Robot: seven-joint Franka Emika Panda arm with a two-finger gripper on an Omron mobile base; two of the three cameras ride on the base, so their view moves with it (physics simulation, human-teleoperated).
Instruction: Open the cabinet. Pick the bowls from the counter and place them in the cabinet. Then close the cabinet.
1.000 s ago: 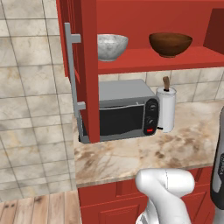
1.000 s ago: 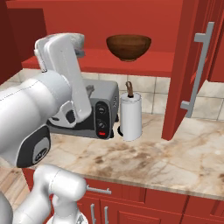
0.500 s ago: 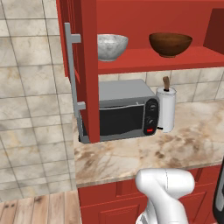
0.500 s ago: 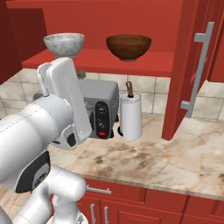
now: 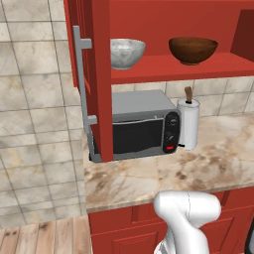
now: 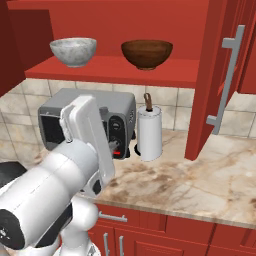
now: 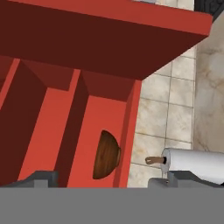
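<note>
- Large red wall cabinet with raised-panel doors is open, both doors swung out; long grey bar handles on the door edges.
- Speckled grey-white marble-look bowl sits upright on the red inner shelf, left part; also in right base view.
- Dark brown wood-look bowl upright on the same shelf, to the right of the marble one, well apart, not touching; seen again and in hand view, only looking sideways there from the camera's tilt.
- Beige-and-brown marbled stone table below carries a grey microwave with dark door and a white paper towel roll on a brown-tipped holder, just beside the microwave's right side.
- End effector: tips stand far apart at the bottom of hand view, wide, nothing between them.
- Hand view faces the cabinet's side and the shelf edge; towel roll near right tip.
- White arm link in front of the microwave in right base view.
</note>
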